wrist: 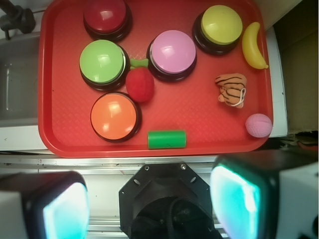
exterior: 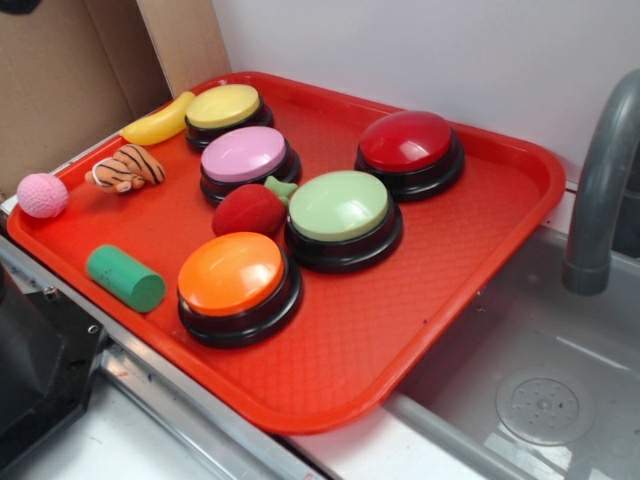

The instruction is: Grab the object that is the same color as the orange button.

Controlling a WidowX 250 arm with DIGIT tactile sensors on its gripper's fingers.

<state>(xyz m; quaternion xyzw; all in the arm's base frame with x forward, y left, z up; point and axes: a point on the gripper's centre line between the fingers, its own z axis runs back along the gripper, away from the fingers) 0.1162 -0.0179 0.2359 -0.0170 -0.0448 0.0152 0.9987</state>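
Orange striped tiger-like toy [wrist: 231,89] lies on the red plastic tray [wrist: 65,134] between the yellow banana [wrist: 253,46] and the pink textured ball [wrist: 258,125], well apart from the glossy orange dome button on its black base [wrist: 114,116]. End effector [wrist: 149,201] is off the tray's near edge, spread wide, holding nothing.

One red tray [exterior: 520,190] carries five round push buttons: one orange button [exterior: 232,275], one green [exterior: 340,207], one pink [exterior: 245,155], one yellow [exterior: 223,106], one red [exterior: 406,141]. Five small things accompany them: one striped tiger toy [exterior: 128,168], one banana [exterior: 158,124], one pink ball [exterior: 42,195], one strawberry [exterior: 250,208], one green cylinder [exterior: 125,278].
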